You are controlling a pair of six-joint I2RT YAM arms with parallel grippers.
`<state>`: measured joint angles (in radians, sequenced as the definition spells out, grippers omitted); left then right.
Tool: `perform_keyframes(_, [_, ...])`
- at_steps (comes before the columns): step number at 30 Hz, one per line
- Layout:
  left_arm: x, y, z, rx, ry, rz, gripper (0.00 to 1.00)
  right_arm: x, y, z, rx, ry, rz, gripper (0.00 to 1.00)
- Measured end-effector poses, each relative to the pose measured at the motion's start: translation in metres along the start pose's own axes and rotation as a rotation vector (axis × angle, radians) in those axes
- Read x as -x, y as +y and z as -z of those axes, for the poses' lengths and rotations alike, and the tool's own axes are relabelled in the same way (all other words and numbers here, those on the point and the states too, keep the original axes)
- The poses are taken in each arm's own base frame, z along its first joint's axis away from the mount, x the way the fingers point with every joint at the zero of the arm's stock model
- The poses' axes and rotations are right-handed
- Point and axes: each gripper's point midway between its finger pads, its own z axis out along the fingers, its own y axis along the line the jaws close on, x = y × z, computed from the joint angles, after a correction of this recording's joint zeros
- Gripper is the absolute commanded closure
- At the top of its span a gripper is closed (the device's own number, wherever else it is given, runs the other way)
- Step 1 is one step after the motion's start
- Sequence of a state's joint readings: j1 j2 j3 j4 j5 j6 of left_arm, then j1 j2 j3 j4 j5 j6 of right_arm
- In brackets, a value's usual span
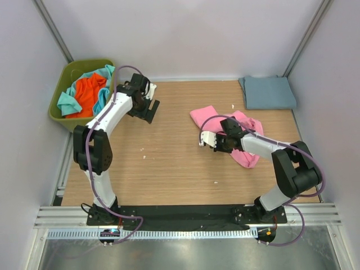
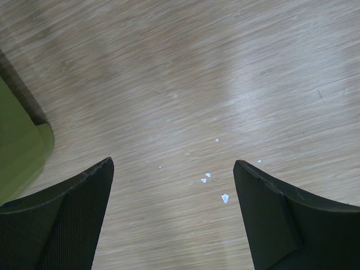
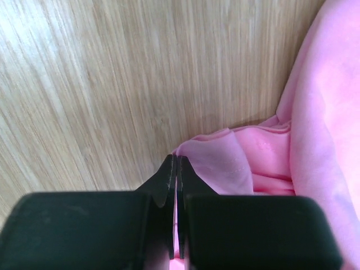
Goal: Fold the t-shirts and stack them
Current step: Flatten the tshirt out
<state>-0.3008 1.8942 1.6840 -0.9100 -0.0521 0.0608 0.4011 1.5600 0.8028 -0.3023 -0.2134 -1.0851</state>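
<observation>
1 blue-grey shirt [image 1: 269, 93] lay folded, my right pincer [image 3: 176, 161] clenched an edge of the crumpled pink shirt [image 3: 315, 112], my left pincer [image 2: 173, 163] hung released, and the orange shirt [image 1: 90, 93] and teal shirt [image 1: 66, 102] waited in the bin [image 1: 90, 62].

Soft matt cloth of the pink t-shirt [image 3: 320, 101]; table [image 2: 185, 67] pale wood grain, slightly glossy; bin [image 2: 17, 146] smooth plastic

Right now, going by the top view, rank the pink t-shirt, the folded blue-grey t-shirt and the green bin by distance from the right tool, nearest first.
1. pink t-shirt: its edge is pinched in the right tool, right of centre.
2. blue-grey t-shirt: folded, far right corner.
3. green bin: far left corner.
</observation>
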Motion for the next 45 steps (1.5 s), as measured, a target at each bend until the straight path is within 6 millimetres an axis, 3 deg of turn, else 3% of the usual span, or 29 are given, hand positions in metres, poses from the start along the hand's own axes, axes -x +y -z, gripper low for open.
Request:
perform_keyframes(4, [0.0,-0.002,-0.002,-0.009,0.005,-0.002,0.14,0.005,-0.014,0.012,-0.029,0.012,-0.019,0.99])
perform_keyframes(7, [0.001,-0.005,-0.002,-0.018,0.001,-0.005,0.16,0.029,-0.052,0.043,-0.133,-0.021,-0.023,0.99])
perform_keyframes(12, [0.028,-0.014,-0.005,-0.069,-0.039,-0.012,0.18,0.091,-0.136,0.141,-0.427,-0.15,-0.007,0.98])
perform_keyframes(16, [0.054,-0.028,-0.019,-0.119,-0.074,-0.044,0.2,0.11,-0.162,0.206,-0.594,-0.192,-0.019,0.98])
perform_keyframes(21, [0.063,-0.06,-0.043,-0.225,-0.07,-0.082,0.2,0.098,-0.164,0.216,-0.634,-0.143,-0.068,0.98])
perform_keyframes(26, [0.103,-0.093,-0.073,-0.353,-0.143,-0.093,0.22,0.085,-0.162,0.218,-0.65,-0.086,-0.12,0.98])
perform_keyframes(31, [0.092,-0.129,-0.095,-0.504,-0.093,-0.066,0.21,0.076,-0.165,0.228,-0.69,-0.047,-0.155,0.99])
perform_keyframes(36, [0.076,-0.172,-0.115,-0.664,-0.032,-0.032,0.19,0.079,-0.177,0.25,-0.753,-0.056,-0.182,0.99])
perform_keyframes(45, [0.094,-0.231,-0.111,-0.812,-0.092,-0.075,0.19,0.076,-0.177,0.253,-0.762,-0.053,-0.216,0.98])
